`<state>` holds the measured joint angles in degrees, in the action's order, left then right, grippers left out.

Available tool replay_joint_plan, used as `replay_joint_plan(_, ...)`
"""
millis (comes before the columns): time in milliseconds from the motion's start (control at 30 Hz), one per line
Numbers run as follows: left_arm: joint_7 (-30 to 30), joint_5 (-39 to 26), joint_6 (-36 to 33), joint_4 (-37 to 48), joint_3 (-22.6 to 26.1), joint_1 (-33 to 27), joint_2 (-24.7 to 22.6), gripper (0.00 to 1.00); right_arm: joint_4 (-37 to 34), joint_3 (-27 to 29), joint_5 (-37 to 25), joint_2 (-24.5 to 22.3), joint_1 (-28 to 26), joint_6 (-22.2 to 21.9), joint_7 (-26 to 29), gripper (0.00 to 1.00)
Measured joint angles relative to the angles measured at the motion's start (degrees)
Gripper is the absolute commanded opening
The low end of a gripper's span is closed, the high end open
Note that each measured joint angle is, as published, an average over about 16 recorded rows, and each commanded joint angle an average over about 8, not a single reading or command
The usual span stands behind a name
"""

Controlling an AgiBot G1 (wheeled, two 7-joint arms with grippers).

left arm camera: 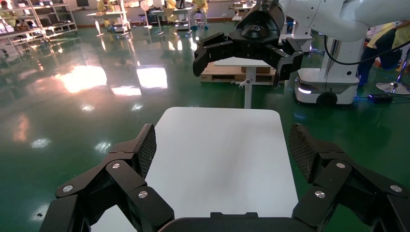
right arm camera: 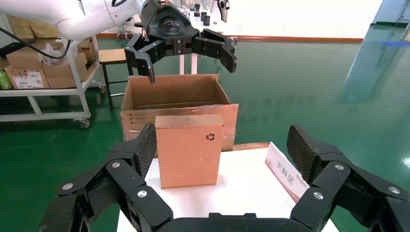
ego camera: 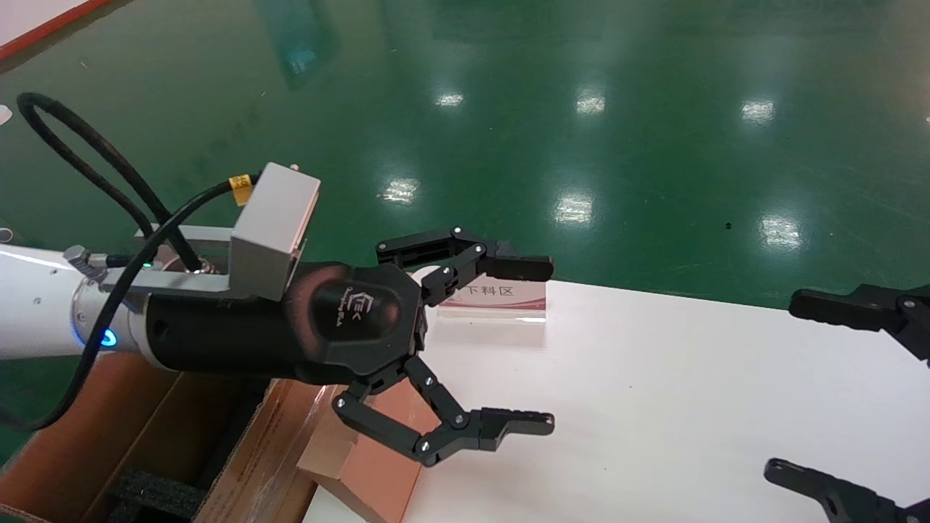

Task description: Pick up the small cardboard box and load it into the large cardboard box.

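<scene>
Currently the left gripper [ego camera: 534, 345] hangs above the white table [ego camera: 654, 407], jaws spread wide, nothing between them. Right gripper [ego camera: 828, 388] sits at the table's far right side, also wide open and empty.

Small cardboard box [right arm camera: 188, 150] stands upright on the table's left end, broad reddish-brown face toward the right wrist camera, recycling symbol [right arm camera: 210, 137] near an upper corner. In the head view it's [ego camera: 370, 457] partly hidden under the left gripper, right at the table edge. Large cardboard box [right arm camera: 179, 104] stands just beyond that edge, lower, flaps open, black foam [ego camera: 156, 494] visible inside. Acrylic sign holder [ego camera: 494, 305] on the table's far edge, clear of the box.

Handling call: looks light and stiff, a slim flat carton. Matte cardboard, so the pads should hold without much force; squeezing the broad faces hard could dent them. Standing on a narrow side so close to the edge, it'll tip easily if nudged. Best bet: pinch across the thin dimension near the top, centred, then lift straight up and carry over the carton opening. Nothing picked up yet.
</scene>
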<state>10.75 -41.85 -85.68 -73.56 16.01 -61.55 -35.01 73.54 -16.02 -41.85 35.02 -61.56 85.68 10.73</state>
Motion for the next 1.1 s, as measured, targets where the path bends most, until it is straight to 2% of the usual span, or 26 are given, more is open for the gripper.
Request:
replay_joint_plan(467,0.3,-0.2,0.2,0.1,0.1,0.1,0.1,1.0,0.0,0.0,0.0,0.0,0.0,0.0,0.0,1.0)
replay_joint_plan(667,2.9,-2.9,1.4,-0.3,1.2,-0.6,1.3,1.0,0.0,0.0,0.0,0.0,0.0,0.0,0.0,1.0)
replay_joint_plan(867,9.8,-9.8,3.3,-1.5,4.1,-3.5,3.1,1.0,0.0,-0.1,0.0,0.0,0.0,0.0,0.0,1.0)
replay_joint_plan(1100,24.1,-23.6,3.9,-3.2,10.0,-11.3,3.8,1.0,-0.1,-0.1,0.0,0.0,0.0,0.0,-0.1,1.0)
